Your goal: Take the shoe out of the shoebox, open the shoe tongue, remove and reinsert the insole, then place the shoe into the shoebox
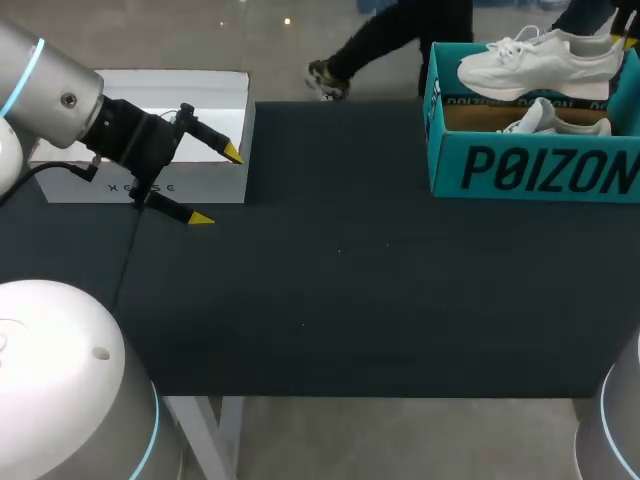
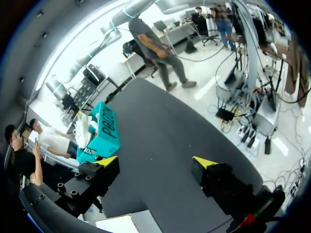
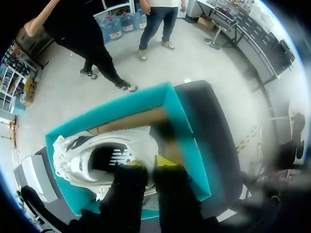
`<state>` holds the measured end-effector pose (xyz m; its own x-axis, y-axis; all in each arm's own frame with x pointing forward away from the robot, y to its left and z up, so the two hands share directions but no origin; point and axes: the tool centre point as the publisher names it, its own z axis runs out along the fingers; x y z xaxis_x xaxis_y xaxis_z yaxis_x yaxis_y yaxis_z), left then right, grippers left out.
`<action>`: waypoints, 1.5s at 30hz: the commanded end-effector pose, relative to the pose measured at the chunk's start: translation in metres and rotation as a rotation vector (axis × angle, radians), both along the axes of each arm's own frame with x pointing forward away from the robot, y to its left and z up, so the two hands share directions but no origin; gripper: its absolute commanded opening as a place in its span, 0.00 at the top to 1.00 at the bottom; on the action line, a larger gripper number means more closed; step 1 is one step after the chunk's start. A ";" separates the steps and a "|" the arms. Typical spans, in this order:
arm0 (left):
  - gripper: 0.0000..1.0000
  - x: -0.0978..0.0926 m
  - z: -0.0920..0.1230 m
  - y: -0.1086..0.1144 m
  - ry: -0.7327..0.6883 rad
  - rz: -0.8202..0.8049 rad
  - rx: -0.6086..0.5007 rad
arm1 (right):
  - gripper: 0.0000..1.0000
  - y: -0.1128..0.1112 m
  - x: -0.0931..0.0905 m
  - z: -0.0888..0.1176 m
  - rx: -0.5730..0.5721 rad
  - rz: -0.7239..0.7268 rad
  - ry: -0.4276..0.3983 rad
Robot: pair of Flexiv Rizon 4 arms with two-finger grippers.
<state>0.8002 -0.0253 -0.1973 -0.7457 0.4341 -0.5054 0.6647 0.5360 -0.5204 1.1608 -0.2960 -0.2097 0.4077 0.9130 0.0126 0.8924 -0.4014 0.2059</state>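
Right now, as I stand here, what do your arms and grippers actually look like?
Both arms are rounded silver-grey tubes; the left arm and right arm each carry a thin glowing blue ring. The left gripper is matte black and blocky, with two slim black fingers ending in bright yellow wedge tips; a black cable loops to it. The right gripper is black too.

left end effector [image 2: 156,161]: fingers apart | table [image 2: 165,116]: dark, beneath | shoebox [image 2: 103,135]: teal, ahead | shoe [image 2: 83,132]: white, at its opening
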 end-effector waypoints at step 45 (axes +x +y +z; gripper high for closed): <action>0.00 -0.001 0.001 0.000 0.000 0.001 0.005 | 1.00 -0.034 0.024 -0.106 -0.006 -0.034 -0.024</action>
